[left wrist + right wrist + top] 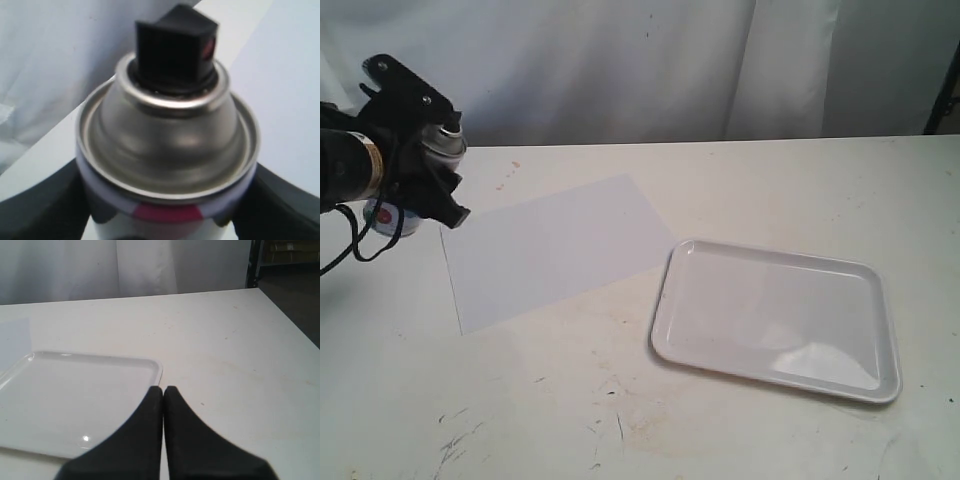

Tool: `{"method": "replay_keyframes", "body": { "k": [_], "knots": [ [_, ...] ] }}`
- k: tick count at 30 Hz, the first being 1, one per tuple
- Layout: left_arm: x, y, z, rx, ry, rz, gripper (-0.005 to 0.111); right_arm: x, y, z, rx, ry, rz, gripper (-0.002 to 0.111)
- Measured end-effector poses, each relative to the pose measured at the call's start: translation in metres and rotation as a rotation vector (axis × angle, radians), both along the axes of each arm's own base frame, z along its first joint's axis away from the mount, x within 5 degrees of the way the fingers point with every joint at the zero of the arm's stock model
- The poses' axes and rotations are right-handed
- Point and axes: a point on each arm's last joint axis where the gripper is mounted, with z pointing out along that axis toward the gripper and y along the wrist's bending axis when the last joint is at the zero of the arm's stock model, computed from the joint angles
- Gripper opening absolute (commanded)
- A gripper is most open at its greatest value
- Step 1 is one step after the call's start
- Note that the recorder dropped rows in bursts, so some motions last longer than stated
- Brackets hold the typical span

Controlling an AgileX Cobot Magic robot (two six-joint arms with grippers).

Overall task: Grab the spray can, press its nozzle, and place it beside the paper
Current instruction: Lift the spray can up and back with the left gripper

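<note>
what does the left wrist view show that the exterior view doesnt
Left wrist view only: the nozzle close up with a red mark on one side, the silver dome's rim, and a red patch on the spray can just under that rim. Exterior view only: the white tray, the full outline of the paper, and the left arm. Both: the can clamped between the black left jaws, nozzle uppermost, part of the paper, and the white backdrop.
</note>
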Motion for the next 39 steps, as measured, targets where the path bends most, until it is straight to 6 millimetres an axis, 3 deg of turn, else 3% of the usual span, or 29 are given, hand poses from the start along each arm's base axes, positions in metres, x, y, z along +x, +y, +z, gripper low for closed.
{"method": "replay_keyframes", "body": {
  "k": [3,9,16,24,29,34,39],
  "knots": [
    [0.003,0.002,-0.004,0.12,0.007,-0.051,0.0,0.0,0.0,0.0,0.0,0.0,0.0,0.0],
    [0.003,-0.001,-0.004,0.156,0.007,-0.049,0.0,0.0,0.0,0.0,0.0,0.0,0.0,0.0],
    [-0.004,-0.025,-0.004,0.224,0.001,-0.101,0.0,0.0,0.0,0.0,0.0,0.0,0.0,0.0],
    [-0.004,-0.025,-0.005,0.232,0.004,-0.097,0.0,0.0,0.0,0.001,0.006,-0.011,0.001,0.0],
    [0.002,-0.027,-0.013,0.247,0.019,-0.101,0.0,0.003,0.002,0.02,0.16,-0.21,0.001,0.0],
    [0.007,-0.029,-0.023,0.256,0.041,-0.1,0.0,0.002,0.0,0.036,0.425,-0.364,-0.031,0.0],
    [0.013,-0.03,-0.021,0.242,0.031,-0.081,0.0,-0.001,-0.006,0.05,0.497,-0.527,-0.058,0.0]
  ]
}}
